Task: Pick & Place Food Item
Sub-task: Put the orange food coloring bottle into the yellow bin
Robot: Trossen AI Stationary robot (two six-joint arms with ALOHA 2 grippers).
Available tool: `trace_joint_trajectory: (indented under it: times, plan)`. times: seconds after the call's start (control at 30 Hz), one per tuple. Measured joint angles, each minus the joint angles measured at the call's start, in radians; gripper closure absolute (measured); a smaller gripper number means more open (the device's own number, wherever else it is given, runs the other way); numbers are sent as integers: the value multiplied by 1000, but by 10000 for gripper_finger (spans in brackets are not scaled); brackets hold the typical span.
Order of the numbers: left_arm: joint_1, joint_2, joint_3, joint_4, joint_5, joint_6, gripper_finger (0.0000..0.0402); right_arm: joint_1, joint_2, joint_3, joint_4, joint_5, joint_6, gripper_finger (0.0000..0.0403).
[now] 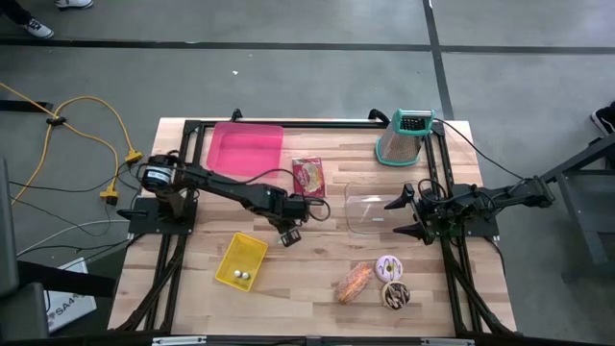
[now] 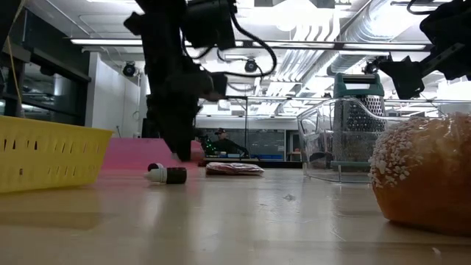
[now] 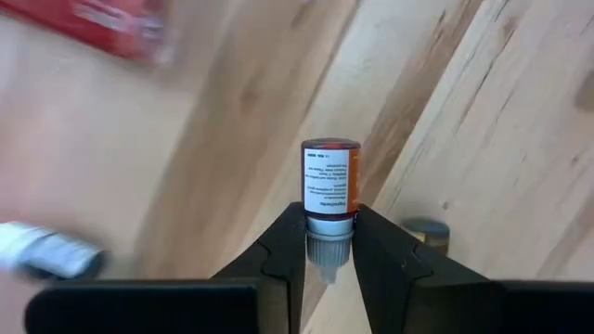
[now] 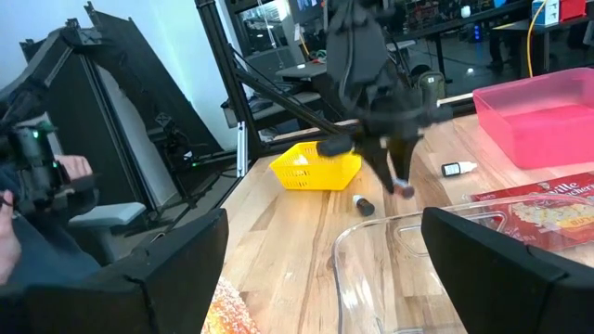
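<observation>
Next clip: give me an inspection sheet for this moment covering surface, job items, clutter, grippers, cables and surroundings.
Surface: light wooden table, black frame rails along its edges.
Job's things: small bottle clamped at its neck; bread roll and two doughnuts near the front edge; yellow basket; pink tray; clear container.
Clutter: red snack packet; box grater; second small dark bottle on the wood; third small bottle lying on its side.
Grippers: left gripper shut on the bottle above mid-table; right gripper open beside the clear container.
Cables: yellow cable on the floor, left of the table.
Surroundings: grey floor; person seated at the side.
</observation>
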Motion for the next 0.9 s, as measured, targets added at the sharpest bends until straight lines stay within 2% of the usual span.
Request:
trace_joint_trajectory:
  times: [0.27, 0.53, 0.73, 0.9]
  plan:
    - [16, -140, 1, -82, -28, 13, 335, 0, 0, 0, 0, 0, 0, 55]
    - [-17, -155, 1, -107, -46, 13, 335, 0, 0, 0, 0, 0, 0, 55]
    - [-112, -186, 1, -161, -57, -4, 335, 0, 0, 0, 0, 0, 0, 55]
    - [-221, -235, 1, -245, -142, -133, 335, 0, 0, 0, 1, 0, 0, 55]
